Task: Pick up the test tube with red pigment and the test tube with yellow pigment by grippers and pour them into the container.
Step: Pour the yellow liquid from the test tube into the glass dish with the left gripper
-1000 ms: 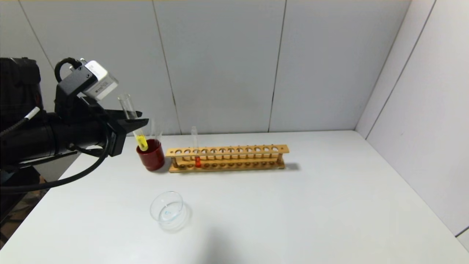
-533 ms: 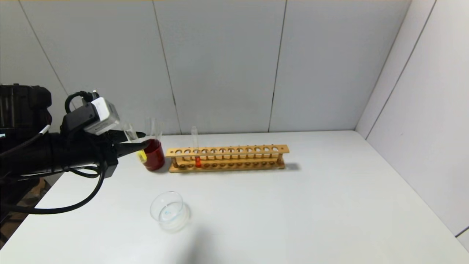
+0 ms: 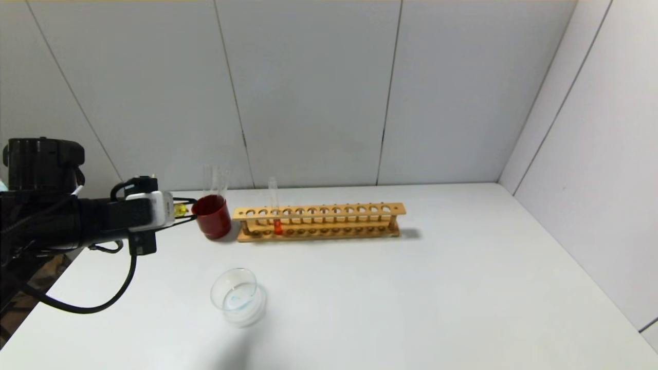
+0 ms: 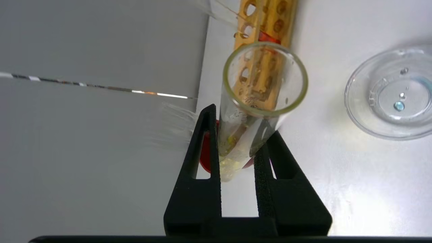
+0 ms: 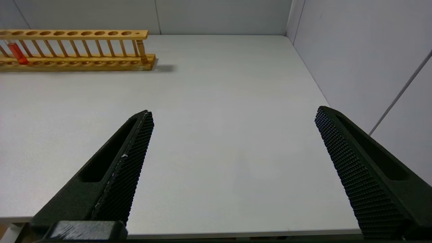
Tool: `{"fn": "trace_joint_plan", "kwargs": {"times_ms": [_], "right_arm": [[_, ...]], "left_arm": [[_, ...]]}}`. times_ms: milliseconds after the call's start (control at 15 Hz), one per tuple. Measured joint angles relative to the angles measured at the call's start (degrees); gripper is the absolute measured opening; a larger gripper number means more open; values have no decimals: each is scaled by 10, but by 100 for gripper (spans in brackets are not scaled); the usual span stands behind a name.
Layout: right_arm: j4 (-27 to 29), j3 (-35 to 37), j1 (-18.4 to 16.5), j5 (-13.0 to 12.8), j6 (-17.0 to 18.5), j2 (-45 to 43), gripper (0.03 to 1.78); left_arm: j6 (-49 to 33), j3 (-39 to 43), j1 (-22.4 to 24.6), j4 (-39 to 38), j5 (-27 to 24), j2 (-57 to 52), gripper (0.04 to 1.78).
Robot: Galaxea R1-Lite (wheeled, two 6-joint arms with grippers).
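My left gripper (image 3: pixel 186 211) hangs high at the table's left edge, just left of the dark red cup (image 3: pixel 212 217), and is shut on the test tube with yellow pigment (image 3: pixel 180 209). In the left wrist view this tube (image 4: pixel 251 111) sits between the black fingers (image 4: pixel 202 145), open mouth toward the camera, yellow at its far end. The test tube with red pigment (image 3: pixel 276 225) stands in the wooden rack (image 3: pixel 318 221). The container (image 3: pixel 236 295), a clear glass dish, sits nearer the front, apart from the gripper. My right gripper (image 5: pixel 234 111) is open over bare table.
A clear tube (image 3: pixel 215 180) stands in the dark red cup. The rack (image 5: pixel 77 60) runs along the back of the white table (image 3: pixel 411 298). Grey walls close in behind and on the right.
My left arm has dropped and drawn back toward the left with the yellow tube, which went from near upright above the cup to strongly tilted beside it.
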Motion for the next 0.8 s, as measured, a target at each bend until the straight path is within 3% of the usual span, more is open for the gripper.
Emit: {"fn": "trace_joint_plan", "kwargs": {"times_ms": [400, 800], "right_arm": [[0, 0, 0, 0, 0, 0, 175], [0, 0, 0, 0, 0, 0, 175]], "left_arm": [[105, 27, 2, -41, 1, 1, 32], [128, 97, -11, -174, -13, 44, 32]]}}
